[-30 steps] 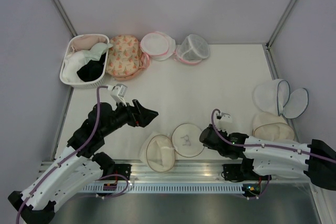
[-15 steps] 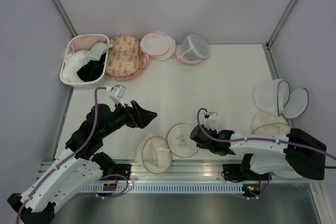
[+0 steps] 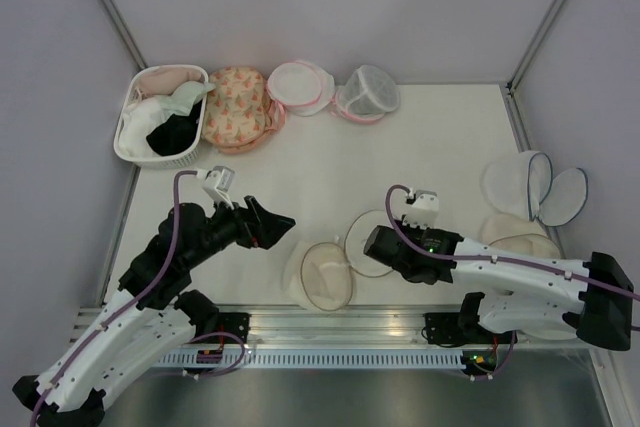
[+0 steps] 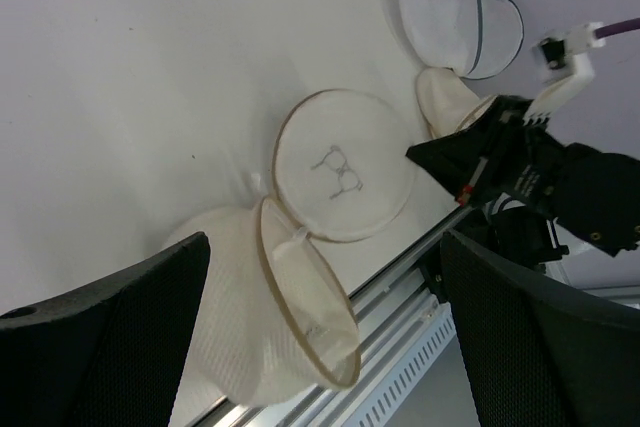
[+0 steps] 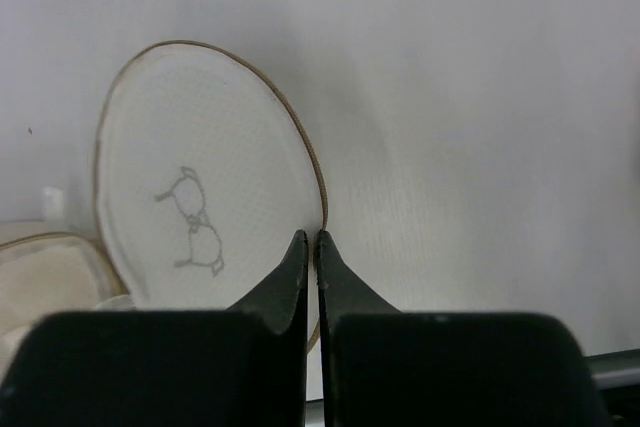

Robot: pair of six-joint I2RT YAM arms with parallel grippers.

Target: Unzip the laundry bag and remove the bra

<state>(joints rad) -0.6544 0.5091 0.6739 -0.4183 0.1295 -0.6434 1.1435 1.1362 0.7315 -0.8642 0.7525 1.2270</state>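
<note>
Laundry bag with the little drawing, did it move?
Yes. The laundry bag slid right, farther from the basket, pinched by the right claw.

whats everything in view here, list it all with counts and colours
laundry bag: one, cream-white mesh with beige trim, lid flopped open, near edge between the arms
floral bag: one, peach print, far left, beside the basket
pink-trimmed bags: two, white, far edge, middle
dark-trimmed bag: one, white mesh, open, right side
cream bag: one, cream, right side, partly under the right arm
basket: one, white, far left corner
garments: several, white, black and pale pink, in the basket
table: one, white
left gripper: one, black, open, left of the laundry bag
right gripper: one, black, shut on the laundry bag's lid rim
</note>
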